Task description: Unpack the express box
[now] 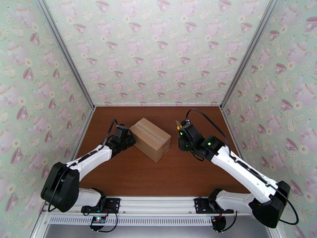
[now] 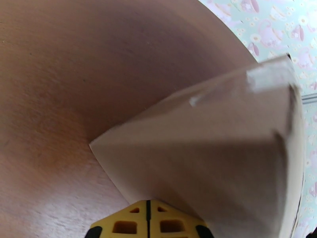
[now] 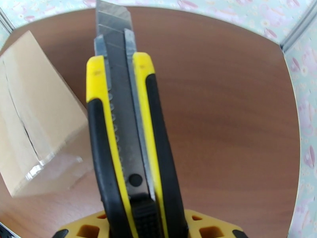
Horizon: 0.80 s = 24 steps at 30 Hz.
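Note:
The express box (image 1: pixel 150 139) is a plain brown carton with a clear tape seam along its top, lying closed and skewed in the middle of the table. My left gripper (image 1: pixel 129 140) is shut with nothing between its fingers, right up against the box's left end. In the left wrist view its yellow fingertips (image 2: pixel 130 225) meet just below the box (image 2: pixel 222 167). My right gripper (image 1: pixel 182 133) is to the right of the box, apart from it, and shut on a yellow-and-black utility knife (image 3: pixel 126 127). The knife's blade is extended and points away from the gripper. The box (image 3: pixel 35 112) lies to the knife's left.
The brown wooden table (image 1: pixel 130 175) is walled on three sides by teacup wallpaper panels (image 1: pixel 158 48) with aluminium posts at the far corners. Open tabletop lies in front of the box and behind it.

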Each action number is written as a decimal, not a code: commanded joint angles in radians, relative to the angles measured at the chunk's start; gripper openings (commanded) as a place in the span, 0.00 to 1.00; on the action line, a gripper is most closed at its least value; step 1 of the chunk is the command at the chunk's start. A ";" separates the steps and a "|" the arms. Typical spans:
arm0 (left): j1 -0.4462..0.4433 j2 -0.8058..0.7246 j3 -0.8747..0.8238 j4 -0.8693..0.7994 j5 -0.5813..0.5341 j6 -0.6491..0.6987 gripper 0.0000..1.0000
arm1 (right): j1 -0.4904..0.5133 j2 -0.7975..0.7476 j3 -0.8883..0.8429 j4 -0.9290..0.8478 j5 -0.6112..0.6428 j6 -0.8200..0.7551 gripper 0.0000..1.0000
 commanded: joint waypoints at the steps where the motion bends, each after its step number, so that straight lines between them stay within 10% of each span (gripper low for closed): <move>1: 0.014 0.029 0.043 0.052 0.017 0.034 0.06 | 0.048 -0.031 -0.019 -0.054 0.067 0.060 0.00; 24: 0.018 -0.214 0.134 -0.171 0.002 0.111 0.24 | 0.356 -0.101 -0.135 -0.197 0.157 0.322 0.00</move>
